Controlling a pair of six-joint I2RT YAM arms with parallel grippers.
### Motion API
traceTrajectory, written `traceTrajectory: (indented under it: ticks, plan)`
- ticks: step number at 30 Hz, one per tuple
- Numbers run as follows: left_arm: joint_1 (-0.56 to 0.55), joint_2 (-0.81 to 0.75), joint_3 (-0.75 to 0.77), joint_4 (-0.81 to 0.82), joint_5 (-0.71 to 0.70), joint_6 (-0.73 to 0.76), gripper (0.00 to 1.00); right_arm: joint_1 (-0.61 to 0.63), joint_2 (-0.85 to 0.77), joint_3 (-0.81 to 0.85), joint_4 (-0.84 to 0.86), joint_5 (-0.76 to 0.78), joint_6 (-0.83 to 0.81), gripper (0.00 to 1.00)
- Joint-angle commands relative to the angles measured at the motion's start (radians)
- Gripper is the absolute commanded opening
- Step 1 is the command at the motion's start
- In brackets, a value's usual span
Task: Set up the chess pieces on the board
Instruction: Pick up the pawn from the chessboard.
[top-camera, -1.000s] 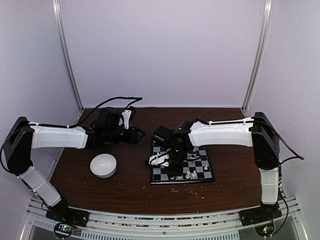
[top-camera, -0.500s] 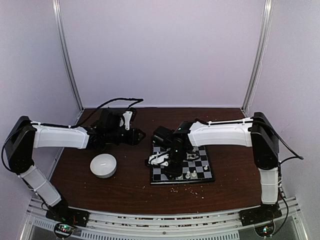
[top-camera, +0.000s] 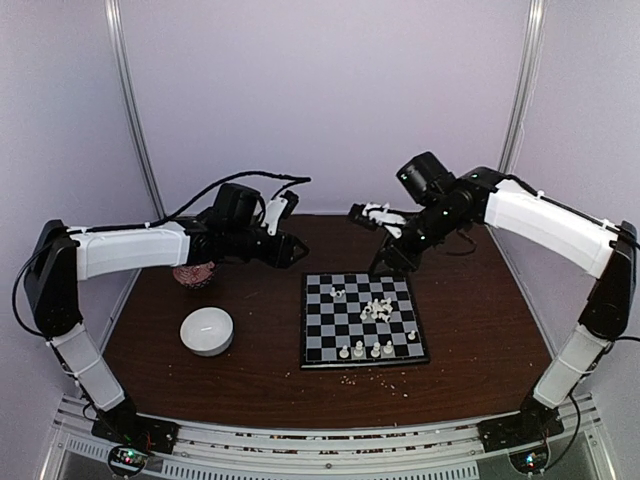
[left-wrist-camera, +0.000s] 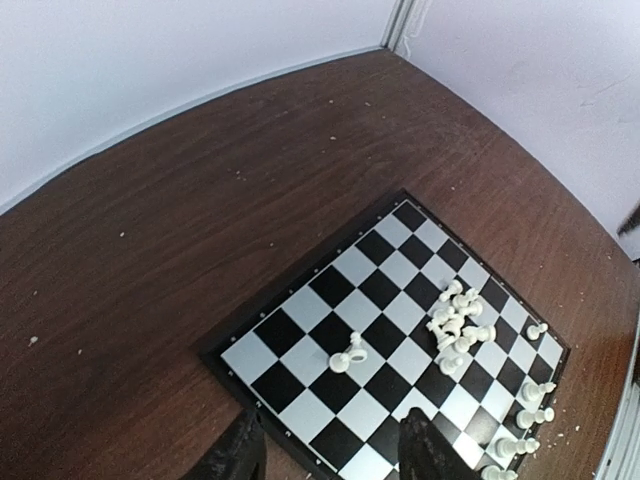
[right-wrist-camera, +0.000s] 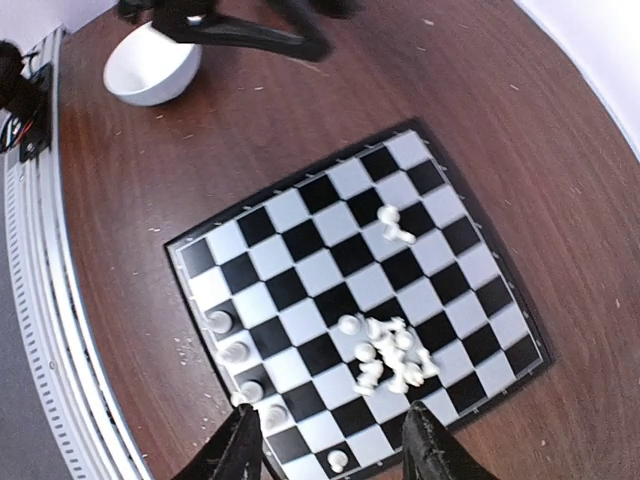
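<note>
The board (top-camera: 322, 338) lies right of the table's middle. A heap of white chess pieces (top-camera: 378, 309) is tumbled on its right half. Two pieces lie together near the far left, and several stand along the near edge (top-camera: 366, 350). My right gripper (top-camera: 388, 262) hangs open above the board's far edge, and between its fingers (right-wrist-camera: 240, 450) I see the heap (right-wrist-camera: 390, 355) far below. My left gripper (top-camera: 293, 252) hovers open off the board's far left corner, empty, looking down at the two pieces (left-wrist-camera: 347, 356).
A round white bowl (top-camera: 207, 330) stands left of the board (right-wrist-camera: 300, 240). A reddish thing (top-camera: 193, 274) shows under the left arm. Pale crumbs (top-camera: 372, 378) dot the table in front of the board. Walls close in at the back and sides.
My right arm rose off the board and swung to the back right with its jaws opening, uncovering the heap. My left arm lifted and reached a little to the right.
</note>
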Motion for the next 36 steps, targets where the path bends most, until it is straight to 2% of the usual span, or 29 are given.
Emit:
traceTrajectory:
  ticks: [1,6,10,15,21,36]
  plan:
    - [-0.008,0.081,0.13,-0.118,0.141,0.1,0.46,-0.145,-0.07,-0.14,0.051,-0.075,0.02,0.48]
    - [-0.035,0.203,0.3,-0.243,0.14,0.123,0.41,-0.211,-0.146,-0.33,0.142,-0.009,-0.018,0.46]
    - [-0.039,0.312,0.409,-0.315,0.14,0.117,0.38,-0.215,-0.16,-0.416,0.205,-0.025,-0.033,0.43]
    - [-0.041,0.363,0.425,-0.314,0.17,0.116,0.35,-0.189,-0.073,-0.357,0.181,-0.009,-0.067,0.39]
    - [-0.049,0.44,0.486,-0.388,0.16,0.109,0.34,-0.183,-0.007,-0.327,0.216,-0.058,-0.025,0.38]
    - [-0.086,0.588,0.661,-0.496,0.075,0.148,0.31,-0.184,-0.008,-0.364,0.236,-0.012,-0.038,0.38]
